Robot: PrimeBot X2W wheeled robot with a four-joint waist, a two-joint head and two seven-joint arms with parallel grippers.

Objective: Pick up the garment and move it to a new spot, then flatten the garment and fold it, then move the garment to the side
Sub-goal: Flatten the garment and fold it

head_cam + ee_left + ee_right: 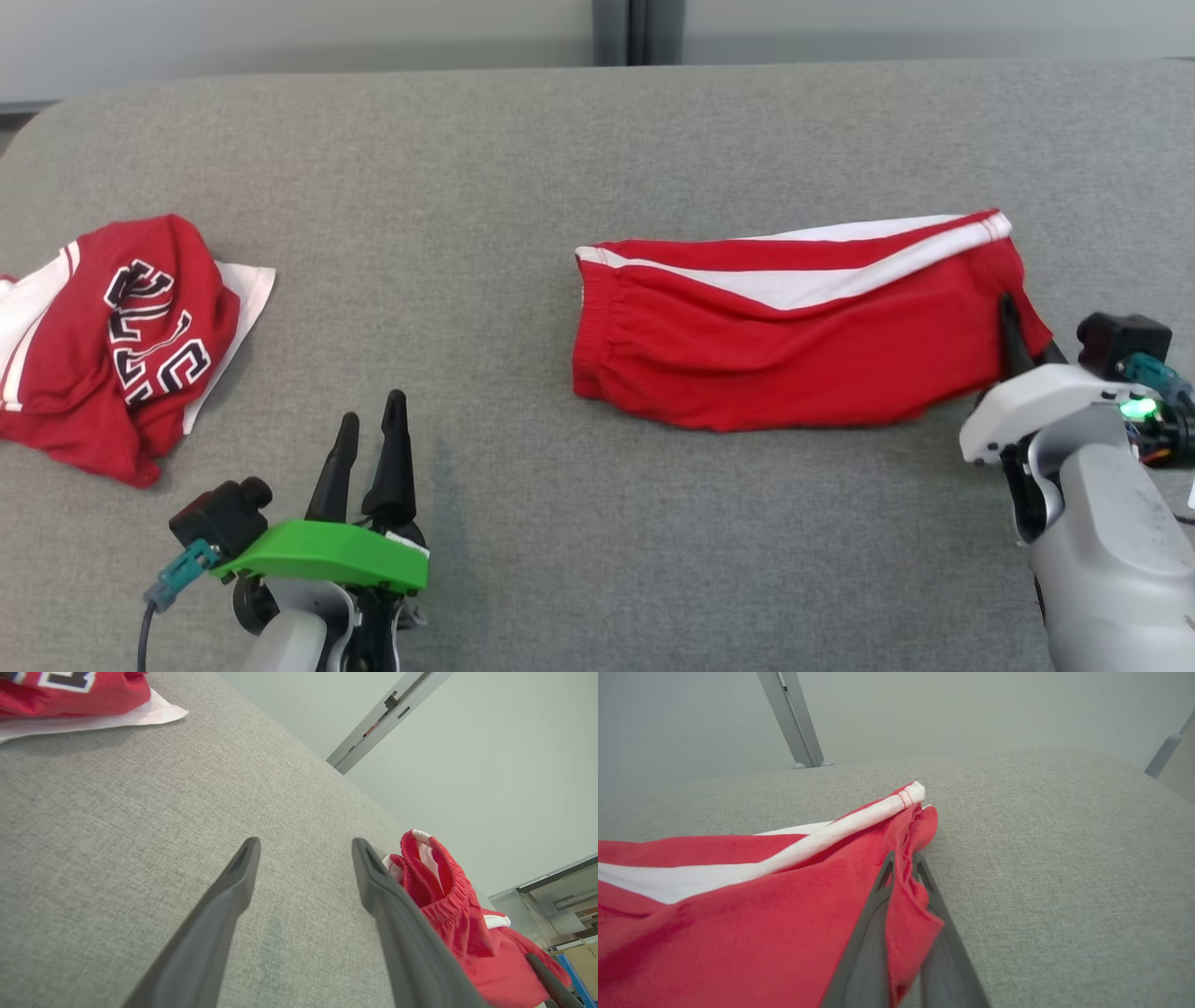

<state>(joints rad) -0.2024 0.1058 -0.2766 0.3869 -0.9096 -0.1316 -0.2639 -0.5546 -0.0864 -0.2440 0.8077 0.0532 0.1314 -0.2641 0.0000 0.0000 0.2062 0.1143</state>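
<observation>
your right gripper [903, 861] clamps the shorts [794, 355] by the hem at frame right, likely to drag them; left gripper [303, 844] spread, lower left.

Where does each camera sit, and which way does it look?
Head view: on the head, looking down at grey surface, red shorts, jersey; left pincer and right pincer show.
Left wrist view: on the left wrist, along its open pincer.
Right wrist view: on the right wrist, along its pincer clamping the shorts.
Shared: all show the shorts.
</observation>
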